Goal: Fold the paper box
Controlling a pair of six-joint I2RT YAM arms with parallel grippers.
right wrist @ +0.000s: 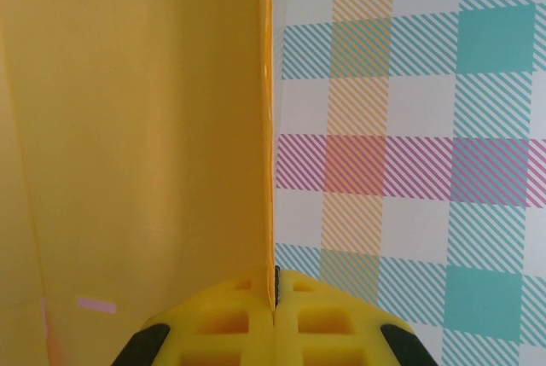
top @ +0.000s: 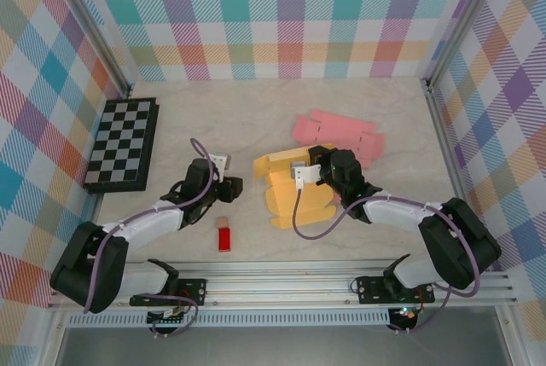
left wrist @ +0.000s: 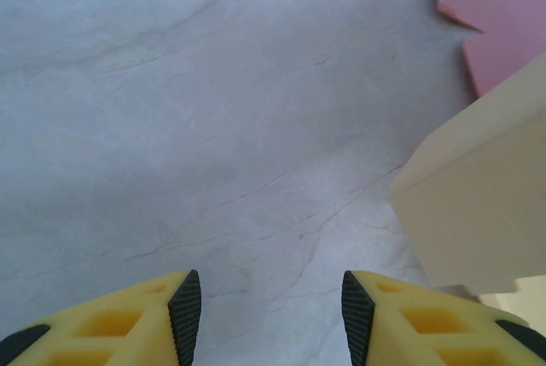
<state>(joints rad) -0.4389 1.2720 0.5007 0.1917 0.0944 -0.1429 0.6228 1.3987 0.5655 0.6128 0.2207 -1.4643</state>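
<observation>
The yellow paper box (top: 281,194) lies partly folded at the table's centre, with one panel raised. My right gripper (top: 305,173) is shut on that panel's edge. In the right wrist view the yellow panel (right wrist: 136,127) stands upright, pinched between the closed fingers of the right gripper (right wrist: 275,287). My left gripper (top: 234,187) hovers just left of the box, open and holding nothing. In the left wrist view the left gripper (left wrist: 271,315) has bare table between its pads, and a pale wall of the box (left wrist: 478,204) rises to the right, apart from the fingers.
Flat pink paper sheets (top: 341,134) lie behind the box, and their corner (left wrist: 503,8) also appears in the left wrist view. A chessboard (top: 124,142) sits at the far left. A small red object (top: 224,238) lies near the front rail.
</observation>
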